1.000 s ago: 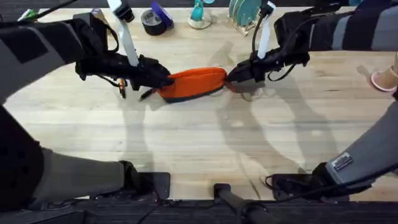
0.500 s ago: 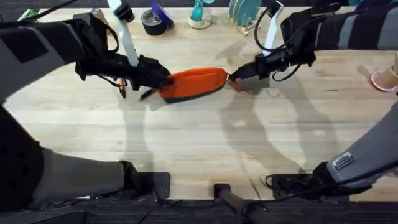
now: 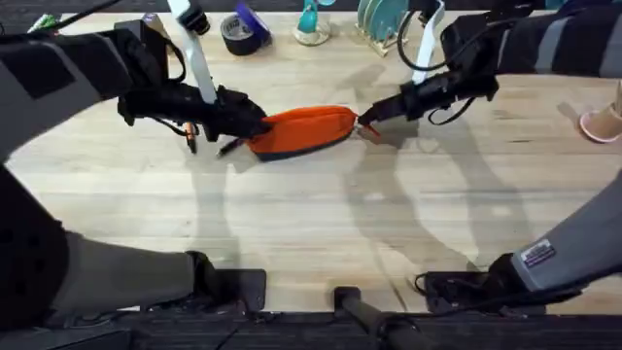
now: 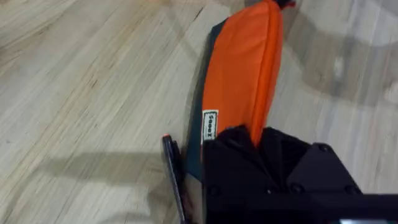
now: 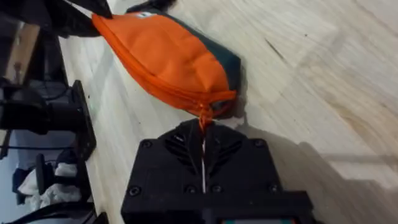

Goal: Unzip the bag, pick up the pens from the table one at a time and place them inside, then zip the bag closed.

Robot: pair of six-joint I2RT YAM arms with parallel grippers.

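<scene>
Pinching the bag (image 5: pixel 168 59) at opposite ends, each gripper's clamp shows clearest from its wrist.

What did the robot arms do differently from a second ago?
The right gripper slid a little away from the bag toward the right, staying pinched on the zipper pull at the bag's right end. The left gripper kept its hold on the bag's left end. The bag and the pens beside it stayed put.

The table (image 3: pixel 311 224) bears the bag (image 3: pixel 299 130) and pens (image 3: pixel 229 147).
</scene>
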